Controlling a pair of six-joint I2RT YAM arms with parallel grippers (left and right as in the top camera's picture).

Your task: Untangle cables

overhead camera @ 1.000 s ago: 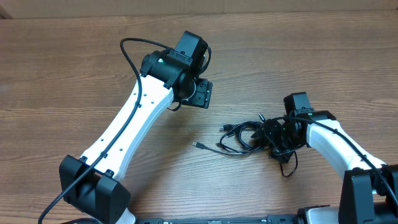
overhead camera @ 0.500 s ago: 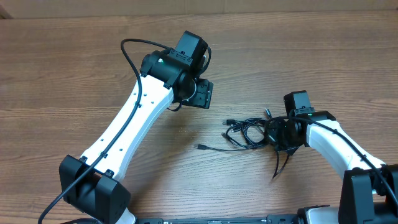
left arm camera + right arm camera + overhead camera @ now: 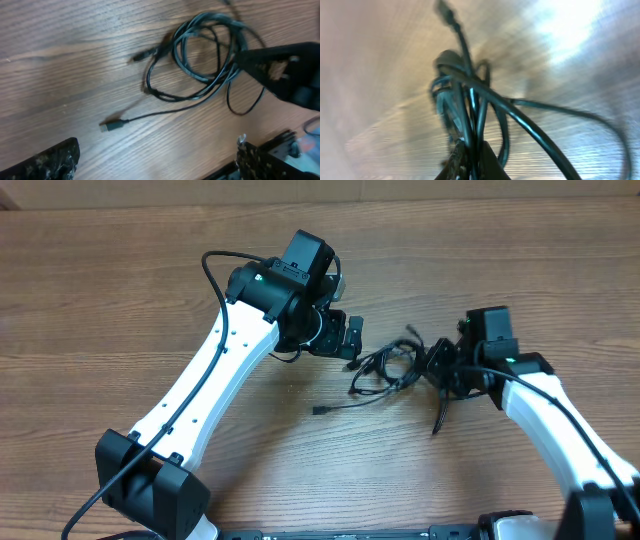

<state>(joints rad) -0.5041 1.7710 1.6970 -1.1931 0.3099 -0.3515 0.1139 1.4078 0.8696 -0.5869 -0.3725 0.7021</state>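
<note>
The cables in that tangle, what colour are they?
Black. The cables show best in the left wrist view, against the brown table.

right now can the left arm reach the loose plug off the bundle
Probably yes: the left end effector is open nearby, and the loose plug lies apart from the bundle, nothing over it.

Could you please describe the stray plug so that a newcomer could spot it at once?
On the wooden table, the coiled cables lie right of centre, pinched by the right gripper. One thin cord trails from them toward the near left; its plug lies alone on bare wood.
</note>
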